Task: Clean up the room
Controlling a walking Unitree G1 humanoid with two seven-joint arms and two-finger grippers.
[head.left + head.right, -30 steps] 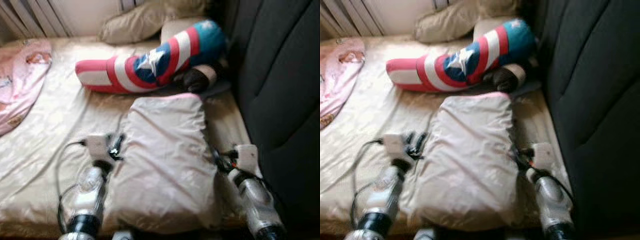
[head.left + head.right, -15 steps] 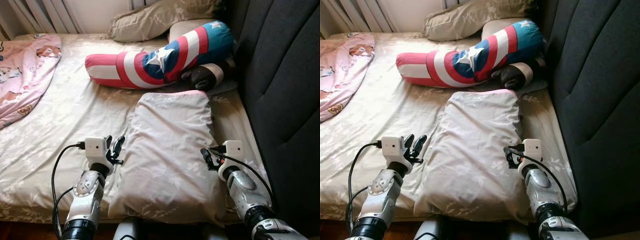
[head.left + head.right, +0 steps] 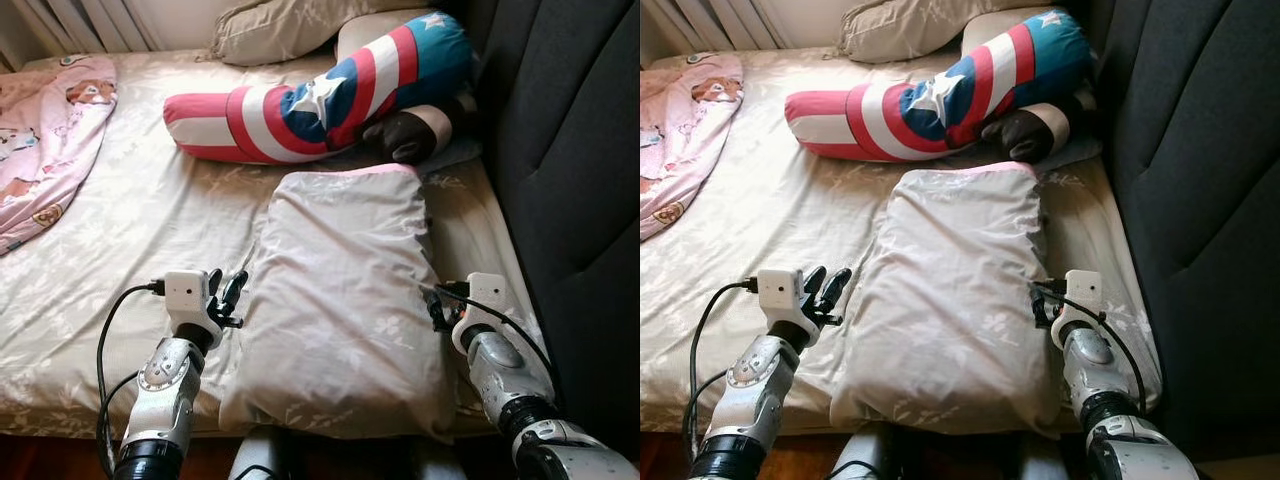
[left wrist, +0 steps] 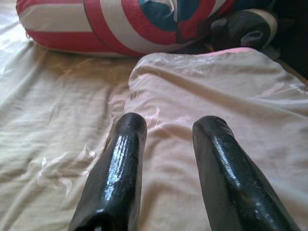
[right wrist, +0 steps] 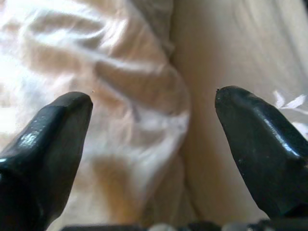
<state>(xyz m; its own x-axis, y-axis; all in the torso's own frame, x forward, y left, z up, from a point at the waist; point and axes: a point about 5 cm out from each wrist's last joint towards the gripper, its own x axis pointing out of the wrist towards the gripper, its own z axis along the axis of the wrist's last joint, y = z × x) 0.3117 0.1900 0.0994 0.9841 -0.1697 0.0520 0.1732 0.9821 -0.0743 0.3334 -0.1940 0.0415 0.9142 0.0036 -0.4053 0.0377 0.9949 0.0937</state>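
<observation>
Pillow (image 3: pixel 345 290): between both grippers. Left gripper (image 3: pixel 227 295), right gripper (image 3: pixel 436 308): fingers released, drawn slightly back from pillow edges. Bed-tidying underway.

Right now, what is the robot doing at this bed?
The robot stands at the bed's edge with a beige pillow lying between its arms. The left gripper is open at the pillow's left edge, and the right gripper is open at its right edge. Neither grips it yet. A striped bolster lies beyond.
</observation>
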